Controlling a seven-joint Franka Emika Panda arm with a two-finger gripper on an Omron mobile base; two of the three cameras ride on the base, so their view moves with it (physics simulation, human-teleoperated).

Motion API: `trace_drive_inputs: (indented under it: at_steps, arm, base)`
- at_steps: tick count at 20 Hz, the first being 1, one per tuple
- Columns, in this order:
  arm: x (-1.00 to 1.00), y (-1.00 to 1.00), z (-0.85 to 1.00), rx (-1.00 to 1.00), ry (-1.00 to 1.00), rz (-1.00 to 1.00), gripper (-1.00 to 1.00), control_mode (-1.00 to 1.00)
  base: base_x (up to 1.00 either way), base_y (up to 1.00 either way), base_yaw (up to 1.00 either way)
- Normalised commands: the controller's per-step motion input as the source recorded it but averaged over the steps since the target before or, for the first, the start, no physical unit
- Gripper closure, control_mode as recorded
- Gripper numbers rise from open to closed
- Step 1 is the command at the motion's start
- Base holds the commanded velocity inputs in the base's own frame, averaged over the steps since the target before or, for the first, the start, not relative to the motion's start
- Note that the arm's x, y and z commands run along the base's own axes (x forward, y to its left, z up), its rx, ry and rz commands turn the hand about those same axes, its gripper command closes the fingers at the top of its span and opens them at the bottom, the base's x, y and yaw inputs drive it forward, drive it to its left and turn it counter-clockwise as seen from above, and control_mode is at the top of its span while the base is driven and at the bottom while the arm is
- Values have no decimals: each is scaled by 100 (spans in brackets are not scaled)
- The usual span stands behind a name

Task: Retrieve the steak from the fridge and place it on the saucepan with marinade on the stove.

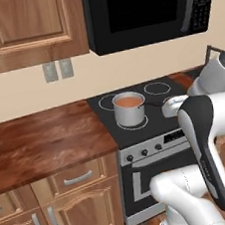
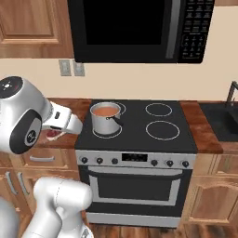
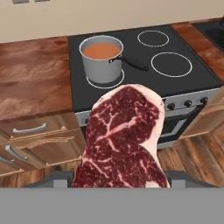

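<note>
**Steak held in front of stove; saucepan on front-left burner**

In the hand view the steak (image 3: 122, 140) rises from the bottom edge, dark red with pale marbling and a pale fat rim at its 2 o'clock edge; the fingers show on either side of the meat, wide apart, and the slab stands held between them. In the right base view a sliver of the steak (image 2: 54, 134) shows under the white wrist, over the wooden worktop (image 2: 62, 139) at 9 o'clock of the stove (image 2: 139, 128); the gripper's fingers cannot be made out there.

The saucepan (image 3: 102, 61) stands on the front-left burner ring, at 11 o'clock of the steak and well apart from it; its black handle points toward 4 o'clock; the marinade (image 3: 101, 50) fills it as a smooth orange-brown disc. The black microwave (image 2: 139, 30) hangs above the stove.
</note>
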Motion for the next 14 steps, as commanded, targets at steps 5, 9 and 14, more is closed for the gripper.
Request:
trace_drive_inputs:
  at_steps: [5, 9, 14]
  arm:
    - [0, 0, 0, 0, 0, 0, 100, 100]
    - [0, 0, 0, 0, 0, 0, 100, 100]
    - [0, 0, 0, 0, 0, 0, 100, 100]
  base:
    - [63, -40, 20]
    - [35, -3, 15]
    - [37, -5, 31]
